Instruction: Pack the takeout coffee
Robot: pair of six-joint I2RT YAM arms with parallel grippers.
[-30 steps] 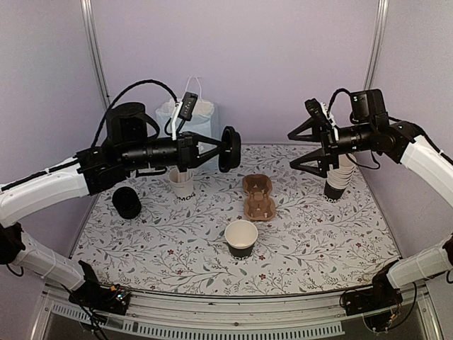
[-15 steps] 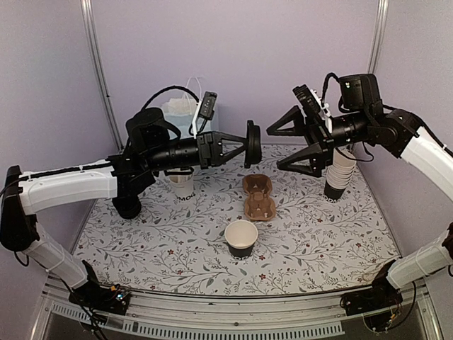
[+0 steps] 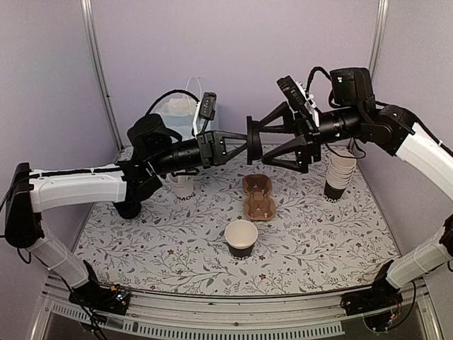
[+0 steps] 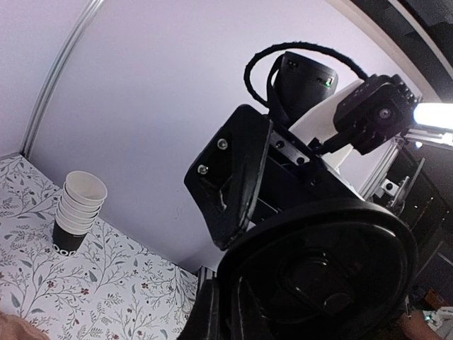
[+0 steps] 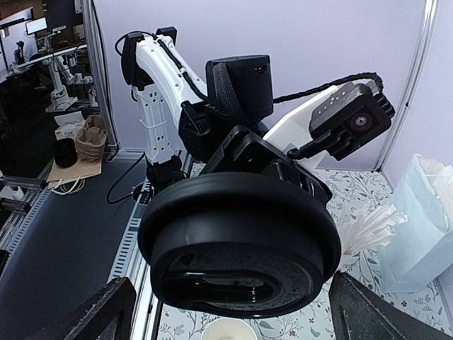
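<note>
Pretty clearly a robotics lab, not a café. The floral tablecloth [image 3: 311,234] sits inside a test booth. There are plain lilac panels [image 3: 241,64] from 9 round to 3 o'clock, metal posts [image 3: 98,71] at 11 and 1, and a slotted aluminium rail [image 3: 233,324] with loose cabling at 6. The left arm [image 3: 71,188] and right arm [image 3: 425,152] are bolted there. Beyond the booth, the right wrist view catches a dark floor [image 5: 64,241], what look like monitors [image 5: 35,25], and a stack of pulp carriers [image 5: 88,138].
</note>
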